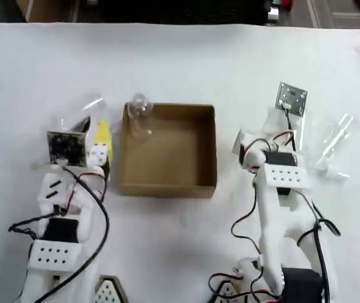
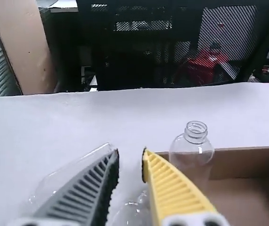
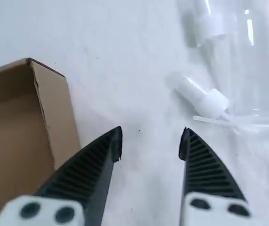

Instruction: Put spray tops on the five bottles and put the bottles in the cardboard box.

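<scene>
- Bottle on its side (image 2: 66,176), clear plastic, lies on the white table (image 1: 180,57) just beside the grey finger of the left gripper (image 2: 129,157).
- Left gripper: grey and yellow fingers are a narrow gap apart with nothing between the tips. More clear plastic shows under the gap, but I can't tell what it is or whether it touches.
- Cardboard box (image 1: 167,187) sits between the two arms, open side up, plain brown walls. Its left wall is just beside the left gripper's yellow finger.
- Right gripper (image 3: 149,141): black fingers are spread wide, holding nothing, over bare table on the box's right side.
- Spray top (image 3: 200,96), white with a thin dip tube, lies on the table just past the right gripper's tips, not on any bottle.
- Second spray top (image 3: 205,28) lies farther out, next to the clear bottles (image 3: 256,61) lying to the right.
- Upright bottle (image 1: 140,113) stands at the box's far left corner and looks to be inside it. The threaded neck is open with no top fitted.
</scene>
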